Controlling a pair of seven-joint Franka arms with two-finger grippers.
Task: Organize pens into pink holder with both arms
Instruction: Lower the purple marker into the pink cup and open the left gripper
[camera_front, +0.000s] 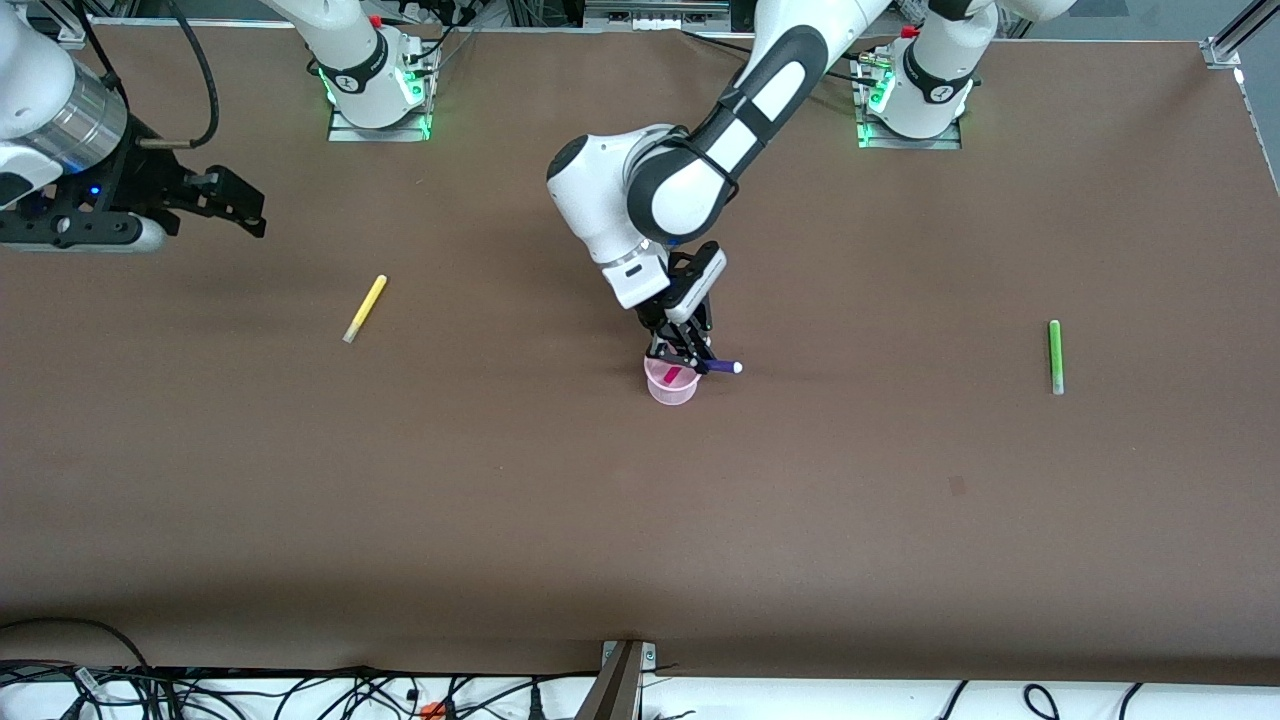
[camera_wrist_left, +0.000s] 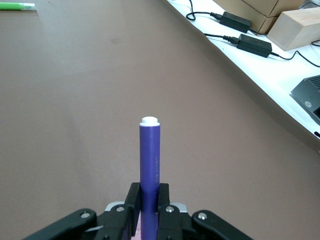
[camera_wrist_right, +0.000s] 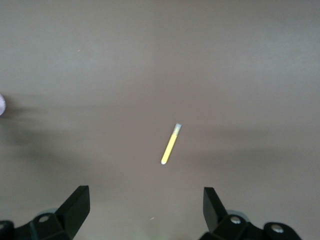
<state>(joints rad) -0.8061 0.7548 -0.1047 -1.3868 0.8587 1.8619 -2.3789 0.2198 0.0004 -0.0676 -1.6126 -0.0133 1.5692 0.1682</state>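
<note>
At the centre of the front view, the left tool (camera_front: 690, 352) is gripping the purple pen (camera_front: 722, 366) just over the pink holder (camera_front: 670, 381), the pen lying level, not tipped down. The magenta pen (camera_front: 674, 375) is sitting inside. The right tool (camera_front: 225, 205), spread open, is waiting above the worktop (camera_front: 640, 500) at upper left, closest to the yellow pen (camera_front: 364, 308); the green pen (camera_front: 1054, 356) is lying at right.

Pretty even overhead light on the bench (camera_front: 500, 480), no harsh glare that we can see. Soft shadows pool along the 6 o'clock edge in the front view. Right wrist view is blurry, with the yellow pen (camera_wrist_right: 170, 144) soft and smeary dark bands around it. Left wrist view is crisp.
</note>
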